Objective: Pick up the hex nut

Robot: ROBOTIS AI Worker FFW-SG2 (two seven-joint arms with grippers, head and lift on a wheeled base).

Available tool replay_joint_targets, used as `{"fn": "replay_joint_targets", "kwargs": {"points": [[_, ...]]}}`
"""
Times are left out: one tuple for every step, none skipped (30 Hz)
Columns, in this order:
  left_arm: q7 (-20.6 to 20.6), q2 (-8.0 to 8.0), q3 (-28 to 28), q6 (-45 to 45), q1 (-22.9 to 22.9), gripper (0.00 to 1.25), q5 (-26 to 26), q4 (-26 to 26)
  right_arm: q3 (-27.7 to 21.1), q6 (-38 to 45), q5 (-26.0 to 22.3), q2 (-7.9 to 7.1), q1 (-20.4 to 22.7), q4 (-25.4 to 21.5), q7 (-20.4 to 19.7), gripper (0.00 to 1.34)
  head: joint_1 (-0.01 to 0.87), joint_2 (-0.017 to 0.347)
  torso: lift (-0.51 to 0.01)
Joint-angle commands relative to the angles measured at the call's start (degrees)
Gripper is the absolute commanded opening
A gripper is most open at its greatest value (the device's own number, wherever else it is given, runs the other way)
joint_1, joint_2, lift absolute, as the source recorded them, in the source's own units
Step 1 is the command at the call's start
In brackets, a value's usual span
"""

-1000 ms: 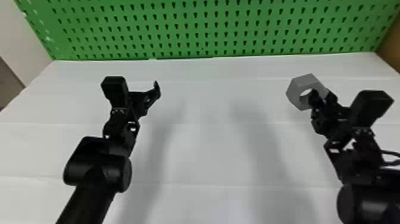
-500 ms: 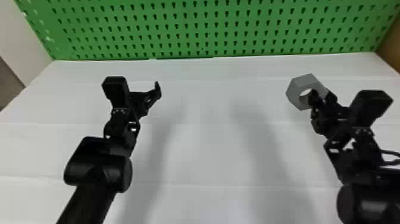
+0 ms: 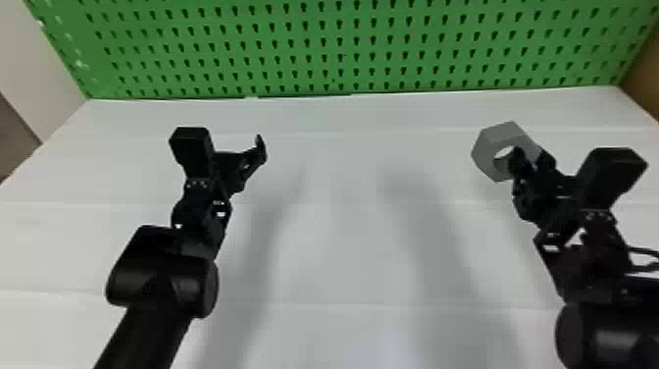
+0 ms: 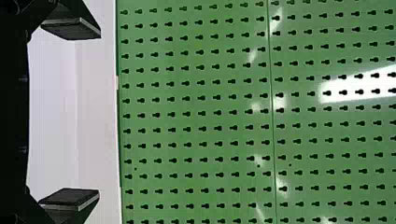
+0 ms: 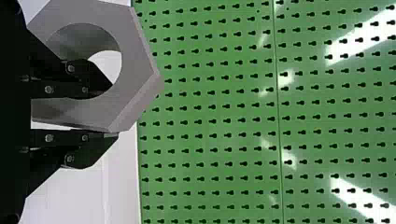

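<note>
Though small overhead, at wrist: hex nut [image 5: 134, 53] wall in right claw [image 3: 531, 158]

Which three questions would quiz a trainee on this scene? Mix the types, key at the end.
1. True or false: the left gripper stands open, with nothing between its fingers.
2. What does the right gripper have between its fingers?
a) the left gripper
b) one side of the hex nut
c) nothing
3. Fill in the blank: one finger of the right gripper sits in the nut's ____, the other outside it.

Key: 1 true; 2 b; 3 hole
</note>
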Motion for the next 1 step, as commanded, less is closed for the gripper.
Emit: {"fn": "replay_joint_targets", "kwargs": {"points": [[0.00,0.00,0.04,0.00,-0.02,1.16,-0.02,0.01,0.00,0.04,0.00,0.23,0.00,0.06,0.00,0.29,0.785,0.149,-0.086]]}}
